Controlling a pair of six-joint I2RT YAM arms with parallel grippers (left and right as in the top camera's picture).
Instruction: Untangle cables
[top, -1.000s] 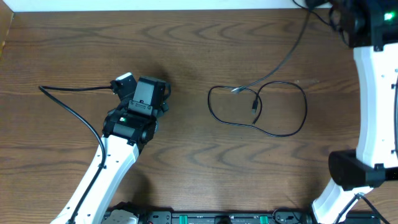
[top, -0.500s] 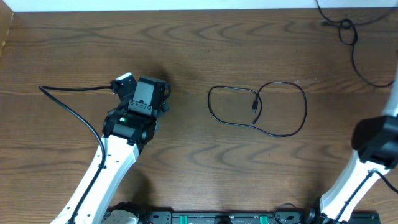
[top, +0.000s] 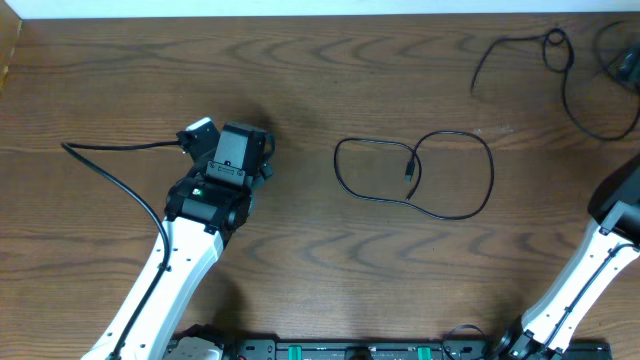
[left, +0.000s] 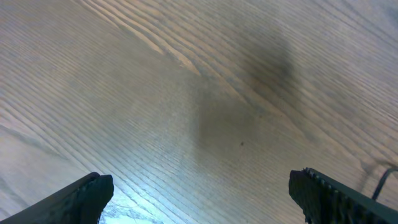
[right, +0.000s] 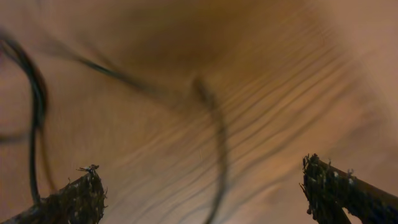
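a black cable loop (top: 415, 178) lies flat mid-table in two lobes, a small plug end inside it, with nothing on top of it. a second cable (top: 560, 60) sprawls in the far right corner, partly running off the overhead view. the left arm's own wire (top: 130, 144) trails over the wooden table (top: 330, 70), well apart from both. the left gripper (left: 199, 190) hangs over bare wood, fingers spread wide, holding nothing. the overhead shows only the right arm (top: 610, 250) at the edge. its blurred wrist view shows the right gripper (right: 200, 180), fingers wide apart and empty, above dark cords (right: 217, 143).
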